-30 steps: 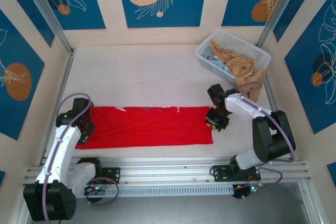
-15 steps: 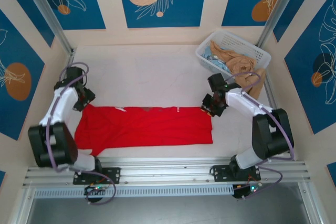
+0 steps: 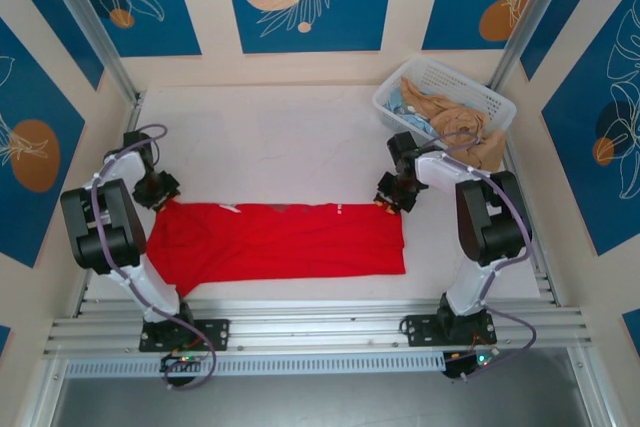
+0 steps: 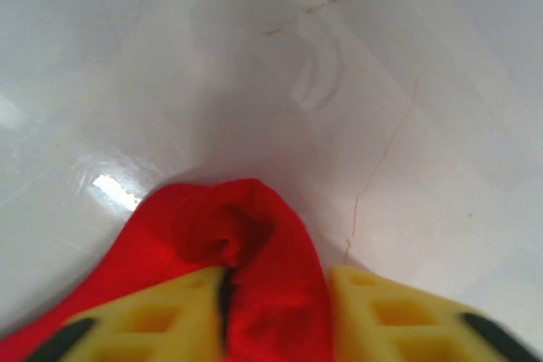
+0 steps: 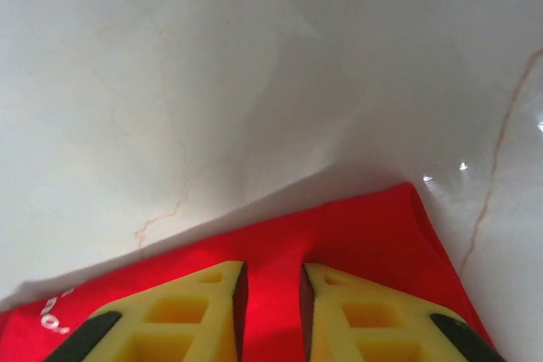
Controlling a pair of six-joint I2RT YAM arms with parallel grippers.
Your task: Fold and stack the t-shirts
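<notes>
The red t-shirt (image 3: pixel 280 242) lies as a long flat strip across the near part of the white table. My left gripper (image 3: pixel 160 193) sits at the strip's far left corner. In the left wrist view a bunched fold of the red t-shirt (image 4: pixel 254 243) lies in my closing left gripper (image 4: pixel 276 315), between yellow fingers (image 4: pixel 144 324). My right gripper (image 3: pixel 392 197) is at the far right corner. In the right wrist view my right gripper (image 5: pixel 271 298) is closing on the flat edge of the red t-shirt (image 5: pixel 365 235), a thin layer between its fingers (image 5: pixel 178 315).
A white lattice basket (image 3: pixel 490 97) stands at the far right corner, holding tan and light blue cloth (image 3: pixel 455 125), some spilling over its near rim. Metal frame posts (image 3: pixel 85 27) rise at both back corners. Bare white table (image 3: pixel 270 147) stretches beyond the shirt.
Both grippers moved away from the near side to the shirt's far corners. The left arm swung back along the left edge; the right shifted back and slightly left.
</notes>
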